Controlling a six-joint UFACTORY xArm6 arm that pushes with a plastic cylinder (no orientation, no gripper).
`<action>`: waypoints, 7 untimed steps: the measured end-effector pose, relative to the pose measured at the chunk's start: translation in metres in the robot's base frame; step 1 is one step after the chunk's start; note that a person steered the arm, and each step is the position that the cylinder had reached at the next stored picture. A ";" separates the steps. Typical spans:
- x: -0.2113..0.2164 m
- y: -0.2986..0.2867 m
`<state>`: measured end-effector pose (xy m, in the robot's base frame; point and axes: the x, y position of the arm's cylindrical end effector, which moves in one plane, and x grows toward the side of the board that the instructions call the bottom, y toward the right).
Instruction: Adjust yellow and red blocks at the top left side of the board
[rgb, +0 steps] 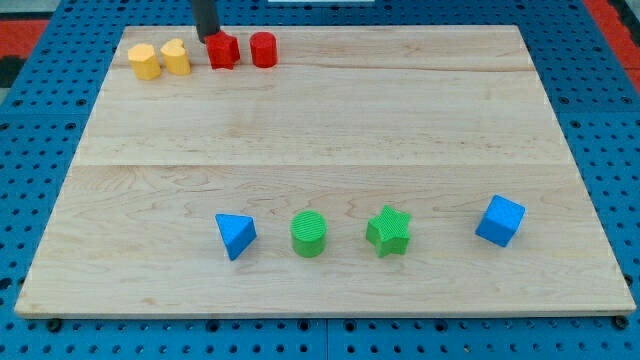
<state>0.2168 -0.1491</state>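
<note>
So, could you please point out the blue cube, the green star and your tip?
Blue cube (499, 220), camera view, on its front face.
Green star (388, 231), camera view, on its top face.
My tip (207, 37), camera view, rod's very end, beside the left red block (223, 51).

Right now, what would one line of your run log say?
my tip: top left, at red block | right: red cylinder | left: yellow blocks | bottom row untouched

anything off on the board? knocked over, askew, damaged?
Nothing stands out. Two yellow blocks and two red blocks sit in a row at the view's top left, my tip touching the left red one. No damage visible.
</note>
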 end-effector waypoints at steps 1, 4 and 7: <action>-0.008 0.006; -0.016 0.090; -0.005 0.101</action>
